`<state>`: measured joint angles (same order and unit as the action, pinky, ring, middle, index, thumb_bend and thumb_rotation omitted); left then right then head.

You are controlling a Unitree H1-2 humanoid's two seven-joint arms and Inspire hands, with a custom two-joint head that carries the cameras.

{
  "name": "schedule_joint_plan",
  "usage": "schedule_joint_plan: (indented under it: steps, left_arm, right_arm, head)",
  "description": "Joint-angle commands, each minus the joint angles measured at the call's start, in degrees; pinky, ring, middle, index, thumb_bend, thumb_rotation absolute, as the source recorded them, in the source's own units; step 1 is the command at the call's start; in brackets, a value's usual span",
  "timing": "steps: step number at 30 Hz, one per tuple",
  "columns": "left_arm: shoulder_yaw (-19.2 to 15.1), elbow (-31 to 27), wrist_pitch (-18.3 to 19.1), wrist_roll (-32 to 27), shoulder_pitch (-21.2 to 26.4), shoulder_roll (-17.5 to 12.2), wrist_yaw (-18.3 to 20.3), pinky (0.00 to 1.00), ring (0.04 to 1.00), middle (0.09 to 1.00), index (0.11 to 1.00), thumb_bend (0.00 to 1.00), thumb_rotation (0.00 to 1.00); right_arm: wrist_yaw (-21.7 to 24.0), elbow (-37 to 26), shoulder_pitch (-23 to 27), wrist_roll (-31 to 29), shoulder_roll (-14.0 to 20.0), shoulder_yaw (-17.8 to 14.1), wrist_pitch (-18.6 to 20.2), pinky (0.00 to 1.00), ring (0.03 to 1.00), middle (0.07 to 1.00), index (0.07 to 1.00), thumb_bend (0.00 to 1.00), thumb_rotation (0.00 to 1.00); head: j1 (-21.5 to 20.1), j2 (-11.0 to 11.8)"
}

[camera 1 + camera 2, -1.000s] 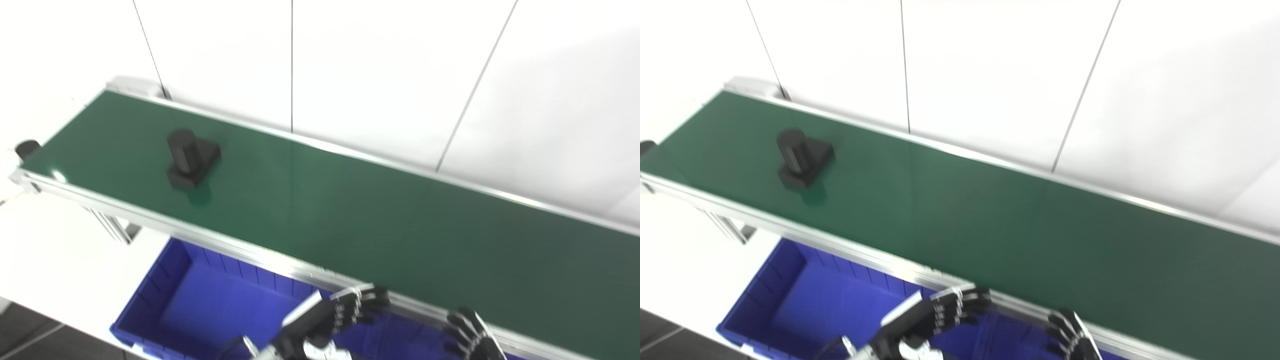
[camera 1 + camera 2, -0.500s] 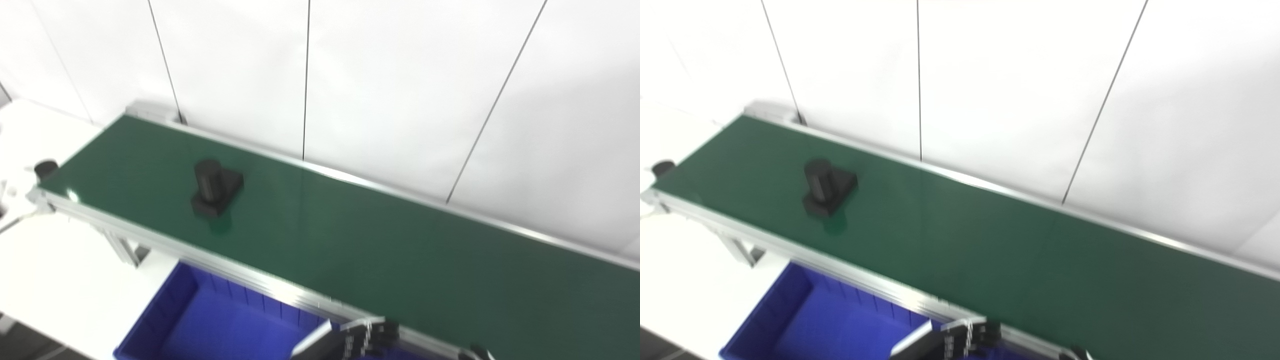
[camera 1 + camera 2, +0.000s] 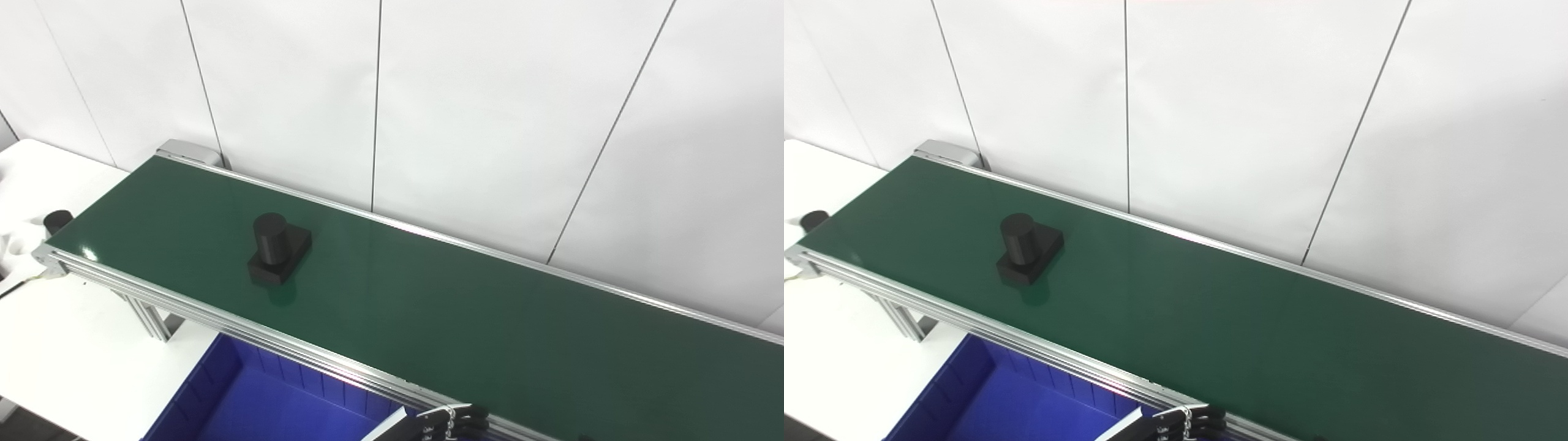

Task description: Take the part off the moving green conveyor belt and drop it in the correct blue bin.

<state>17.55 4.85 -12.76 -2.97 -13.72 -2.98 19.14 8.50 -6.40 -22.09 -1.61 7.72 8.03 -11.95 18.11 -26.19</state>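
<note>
Nearest, at the bottom edge, shows only the fingertips of the left hand (image 3: 450, 424), dark and lying close together over the blue bin (image 3: 211, 380). Cannot tell from so little whether open or closed; appears to hold nothing. Has lost the right hand off the bottom of both views altogether.

Comes from a camera shift, not an arm move: a second ago showed both hands and more of the bin, and since then has tilted up, so everything sits lower in the picture. Should not be read as a withdrawal of the hands.

Just behind the bin, runs the silver rail (image 3: 245, 327) of the belt (image 3: 459, 318), slanting from far left to near right. To the left, lies a white table (image 3: 73, 331) under the belt's end.

Farther up the belt, toward its left end, stands the part (image 3: 278, 250): black, a short upright cylinder on a square base, flat on the green and well apart from the left hand. Seems to have ridden a little way rightward from the belt's end over the last second, though the shift blurs that.

Means, probably, a waiting step: no reach begun, nothing picked, bin empty as far as visible. Calls for timing the grasp as the part draws nearer.

Behind, only white wall panels (image 3: 490, 122).
</note>
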Motion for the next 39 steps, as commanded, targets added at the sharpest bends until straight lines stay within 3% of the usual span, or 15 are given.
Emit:
schedule_joint_plan:
  steps: [1, 8, 23, 30, 39]
  left_arm:
    - [0.17, -1.46, -1.72, -0.24, 0.47, 0.60, -0.06, 0.81, 0.851, 0.862, 0.866, 1.00, 0.39]
    - [0.08, -1.12, -2.37, -0.43, 0.58, 0.48, 0.11, 0.81, 0.849, 0.860, 0.864, 1.00, 0.39]
    - [-0.34, -1.80, -1.74, -1.29, 0.32, -0.48, 0.61, 0.81, 0.849, 0.854, 0.862, 1.00, 0.36]
    - [-0.53, -1.24, -2.25, -1.06, 0.78, -0.44, 0.52, 0.80, 0.844, 0.852, 0.862, 1.00, 0.35]
    - [-0.60, -0.05, -2.42, -1.33, 1.67, -0.32, 0.80, 0.81, 0.848, 0.860, 0.869, 1.00, 0.35]
  right_arm:
    - [0.15, -1.34, 0.06, -0.69, -0.40, -0.35, -3.83, 0.72, 0.792, 0.825, 0.886, 0.55, 0.33]
    - [-0.04, -2.15, -0.24, -0.34, -0.95, -0.38, -5.22, 0.71, 0.781, 0.817, 0.878, 0.57, 0.33]
    - [-1.30, -11.54, 0.60, 3.03, -3.50, 0.11, -5.46, 0.64, 0.740, 0.786, 0.824, 0.58, 0.26]
    - [-1.17, -15.81, 3.97, 4.39, -4.43, 0.29, -2.78, 0.65, 0.755, 0.797, 0.809, 0.61, 0.27]
    - [-0.82, -19.89, 10.89, 9.57, -5.48, 0.85, 5.34, 0.61, 0.762, 0.781, 0.786, 0.69, 0.31]
  head:
    - [-0.06, -0.43]
    - [-0.29, -0.62]
    - [-3.00, -1.30]
    - [-3.79, -1.30]
    - [-4.43, -1.15]
